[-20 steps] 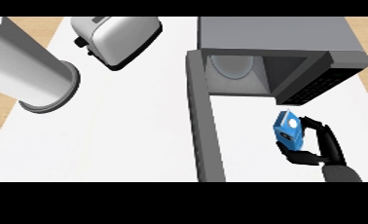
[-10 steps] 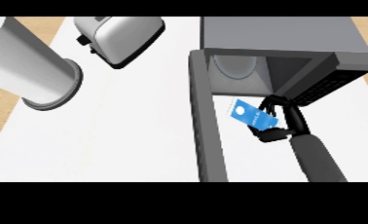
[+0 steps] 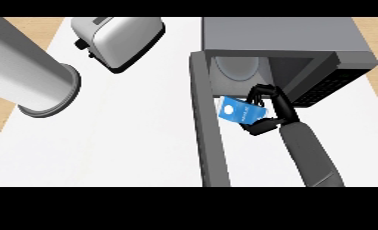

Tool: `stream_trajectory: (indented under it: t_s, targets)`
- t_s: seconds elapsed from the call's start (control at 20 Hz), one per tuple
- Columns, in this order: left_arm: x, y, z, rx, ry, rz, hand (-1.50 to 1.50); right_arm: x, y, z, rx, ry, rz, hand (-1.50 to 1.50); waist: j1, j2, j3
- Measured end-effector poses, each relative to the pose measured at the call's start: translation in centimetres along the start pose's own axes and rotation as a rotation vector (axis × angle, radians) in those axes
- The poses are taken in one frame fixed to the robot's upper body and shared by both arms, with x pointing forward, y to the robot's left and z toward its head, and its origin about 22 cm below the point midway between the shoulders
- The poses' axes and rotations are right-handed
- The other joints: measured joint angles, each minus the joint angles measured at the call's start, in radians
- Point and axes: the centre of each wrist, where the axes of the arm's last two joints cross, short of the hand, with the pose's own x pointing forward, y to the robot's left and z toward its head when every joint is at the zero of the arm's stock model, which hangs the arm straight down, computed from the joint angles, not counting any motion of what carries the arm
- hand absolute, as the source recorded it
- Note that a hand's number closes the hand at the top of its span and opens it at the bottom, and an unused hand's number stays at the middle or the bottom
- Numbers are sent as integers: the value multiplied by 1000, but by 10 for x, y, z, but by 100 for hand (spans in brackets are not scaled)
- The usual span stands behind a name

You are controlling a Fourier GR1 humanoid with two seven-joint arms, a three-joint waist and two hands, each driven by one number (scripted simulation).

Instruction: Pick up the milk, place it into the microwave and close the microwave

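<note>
the right robot hand (image 3: 267,111) has carried the small blue milk carton with a white label (image 3: 241,111) leftward and up toward the grey box-shaped microwave (image 3: 284,41) within the last second. a second ago the carton hung out to the right of the oven's mouth, well apart from it; half a second ago it was partway across; now it sits right at the front of the open cavity, just below the pale round turntable plate (image 3: 238,67) inside. the fingers curl over the carton's top edge and the thumb wraps beneath it, so the hand is clasped around the carton, with the grey forearm trailing down to the lower right.

the long grey microwave door (image 3: 208,129) stands swung open, running down the view just left of the carton. the carton appears to be above the threshold and not yet set down inside, though how high it hangs cannot be read from this steep view.

this looks like the end of the carry: picking up is done, and what remains is pushing the carton deeper onto the turntable plate, letting go, drawing the arm clear, then swinging the door shut.

on the white surface (image 3: 133,134) to the left stand a silver toaster (image 3: 118,38) and a tall grey cylinder (image 3: 33,79), both well apart from the action. the left robot hand does not show.
</note>
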Motion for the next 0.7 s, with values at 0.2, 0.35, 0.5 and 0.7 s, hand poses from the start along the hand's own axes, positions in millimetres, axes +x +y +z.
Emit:
stream_trajectory:
  t_s: [0.2, 0.35, 0.5, 0.7]
  targets:
    - [1, 2, 2, 5, 12, -1, -150, 17, -9, -34, -33, -31, 47, 150, -8, -3, -1]
    - [0, 10, 5, 14, 24, -12, -150, 29, -13, -52, -56, -23, 68, 150, -8, -3, -1]
    - [-3, 10, 4, 12, 23, -10, -150, 38, -16, -72, -57, -1, 70, 150, -5, 0, 0]
    - [-5, 14, 1, 9, 26, -8, -150, 49, -22, -101, -36, 45, 83, 150, 6, 5, 0]
